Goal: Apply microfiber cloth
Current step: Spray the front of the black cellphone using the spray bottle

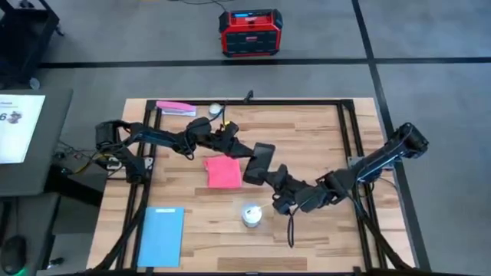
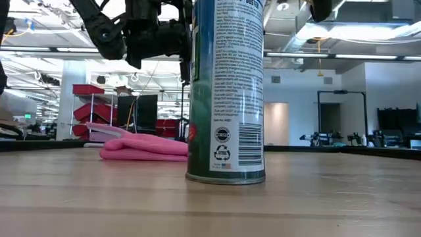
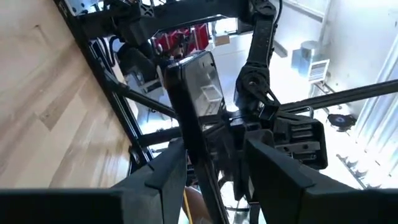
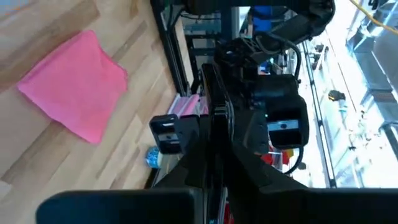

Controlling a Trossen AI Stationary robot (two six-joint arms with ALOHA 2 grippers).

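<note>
Overhead, a black phone (image 1: 259,162) hangs above the middle of the wooden table (image 1: 322,230), held by the right gripper only. The left gripper (image 1: 244,151) is open around the phone's end toward the table's back rail; the left wrist view shows its fingers (image 3: 163,180) apart, with the phone between them. The right gripper (image 1: 272,180) is closed on the opposite end, and its own wrist view shows the slab running edge-on between its fingers.

Nearest the phone on the front side stands a spray can (image 1: 252,215), upright, its white cap seen from above; in the low view its printed body fills the centre and blocks part of what lies behind. A black cable (image 1: 291,228) trails from the right arm toward the table's front edge, just beside the can. Well away from the phone, a light-blue rectangle (image 1: 161,235) lies flat by the front left corner. A flat pink strip (image 1: 176,108) and a small white round item (image 1: 215,110) sit by the back rail. Bare wood lies open past the phone toward the right rail and along the front edge.

The microfiber cloth (image 1: 223,172) lies flat on the wood just left of the phone, apart from both grippers, with the left gripper raised above its back corner.
</note>
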